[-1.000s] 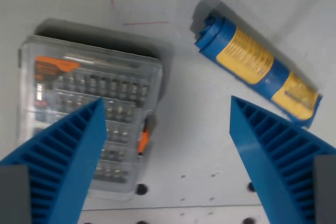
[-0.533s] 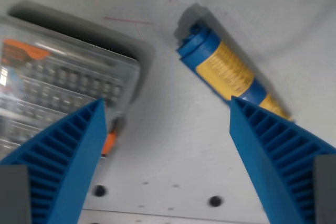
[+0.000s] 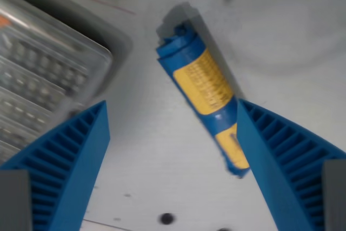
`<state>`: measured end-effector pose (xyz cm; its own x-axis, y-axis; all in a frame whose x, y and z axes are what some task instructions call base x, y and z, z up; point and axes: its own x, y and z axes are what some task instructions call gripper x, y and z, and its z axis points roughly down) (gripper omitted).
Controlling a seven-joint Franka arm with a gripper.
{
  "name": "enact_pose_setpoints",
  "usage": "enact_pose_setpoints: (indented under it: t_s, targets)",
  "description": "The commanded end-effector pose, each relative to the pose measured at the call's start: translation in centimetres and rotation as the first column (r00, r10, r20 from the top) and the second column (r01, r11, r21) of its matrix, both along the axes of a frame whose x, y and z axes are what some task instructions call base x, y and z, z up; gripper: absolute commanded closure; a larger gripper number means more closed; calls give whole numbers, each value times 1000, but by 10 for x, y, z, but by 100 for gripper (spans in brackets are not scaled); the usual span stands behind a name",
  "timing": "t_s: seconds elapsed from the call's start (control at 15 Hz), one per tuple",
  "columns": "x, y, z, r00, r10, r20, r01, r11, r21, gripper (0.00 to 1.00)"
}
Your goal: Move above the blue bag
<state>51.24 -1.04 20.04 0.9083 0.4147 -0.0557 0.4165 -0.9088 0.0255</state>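
Nearest the camera, the gripper [image 3: 170,166] hung with its two blue ribbed fingers [image 3: 70,160] spread wide apart, released and holding nothing, one at the wrist view's left and one at its right. Between them, but lying closer to the right finger, was the blue bag [image 3: 203,93]: a rolled blue tube with a yellow printed label, resting flat on the white table [image 3: 151,150] and slanting from upper middle down toward the right. Its lower end ran just beside, and partly behind, the right finger's inner edge.

To do this step well, the arm probably needed to shift a little toward the wrist view's right and slightly forward, so the roll's middle sat midway between the fingers, while keeping height and the jaws apart.

Farther off, at the upper left, lay a clear plastic bit case [image 3: 43,79], near the bag but apart from it. It seemed unlikely to obstruct a hover. Thin red lines [image 3: 108,5] marked the table beyond.
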Motion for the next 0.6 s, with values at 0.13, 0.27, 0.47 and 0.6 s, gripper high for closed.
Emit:
enact_pose_setpoints:
  t_s: [0.13, 0.27, 0.47, 0.6]
  targets:
    - [-6, -12, -9, 933, 352, 78, -349, 936, -49, 0]
    - [-7, -17, -13, 921, 381, 82, -377, 925, -53, 0]
    - [-9, -24, -18, 908, 412, 83, -408, 911, -61, 0]
    - [-10, -28, -22, 906, 416, 80, -412, 909, -64, 0]
